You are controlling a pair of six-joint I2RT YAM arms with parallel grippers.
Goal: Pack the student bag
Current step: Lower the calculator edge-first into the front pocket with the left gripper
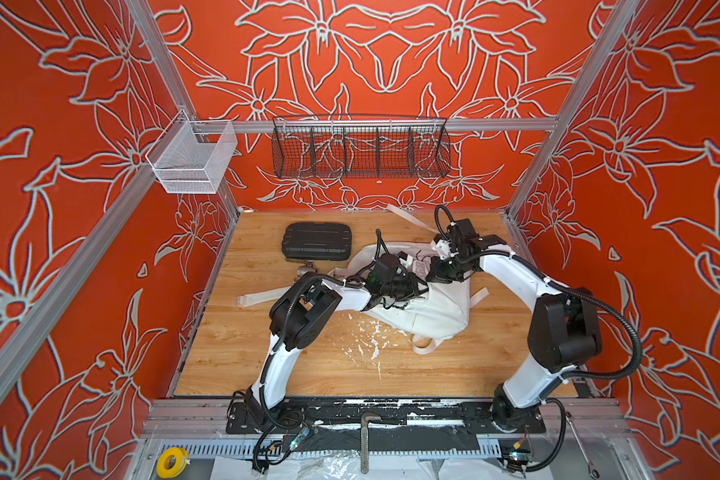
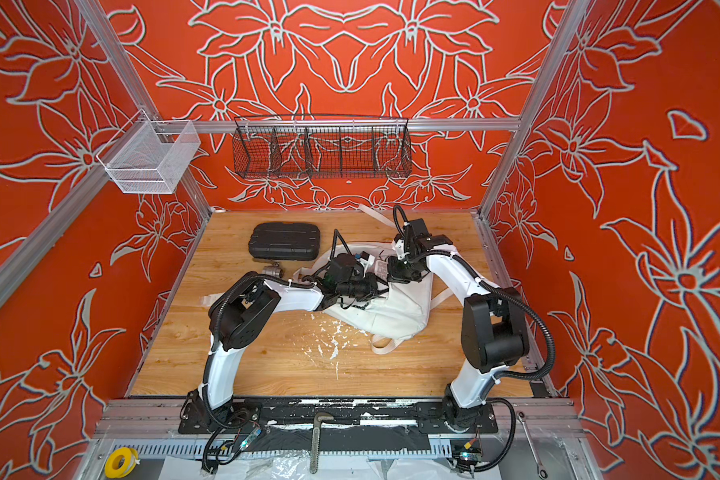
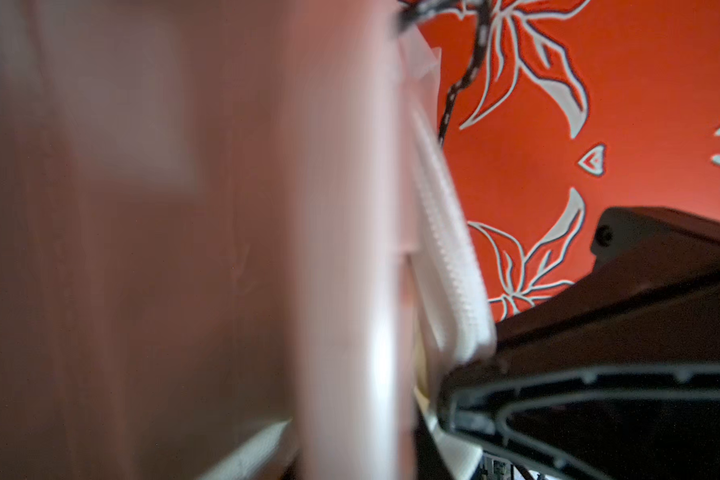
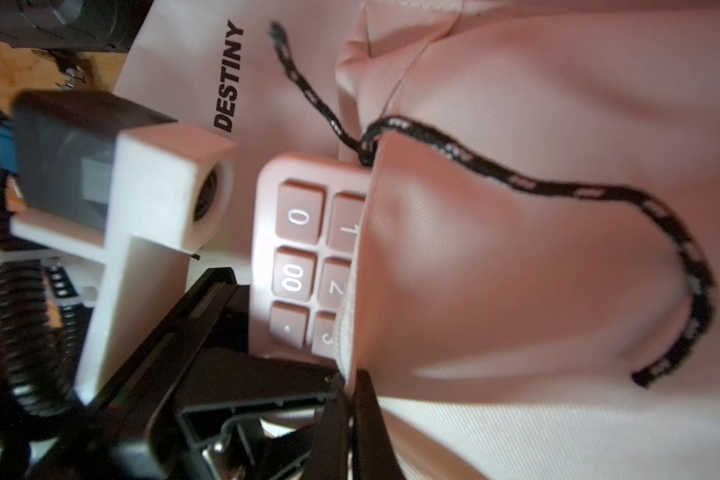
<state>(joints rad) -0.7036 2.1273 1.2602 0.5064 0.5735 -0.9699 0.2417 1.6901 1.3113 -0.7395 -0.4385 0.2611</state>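
The student bag [image 1: 433,307] lies mid-table, toward the right. The right gripper [image 4: 350,395] is pinched tight on its pocket edge, with a calculator [image 4: 296,249] half inside. The left gripper [image 1: 414,286] sits at the calculator's exposed end, how far apart its jaws stand unclear; beneath is a wooden table [image 1: 267,357], with red floral walls [image 1: 59,208] around.

My two top views hang high over the near edge and look steeply down toward the back wall [image 1: 391,54], far enough to hold the whole worktop [image 1: 225,353], my left arm [image 1: 279,374], my right arm [image 1: 528,374] and the wire basket [image 1: 360,151]; they share nearly the same picture, shifted sideways. The camera [image 4: 163,178] on my left wrist sits so close against the bag [image 3: 445,249] that most of its picture is blur, with red wall [image 3: 537,174] beyond. The one on my right wrist looks closely along my jaws at the bag's pocket [image 4: 495,270], the calculator [image 4: 296,249] and that left camera, a patch both top views hold.
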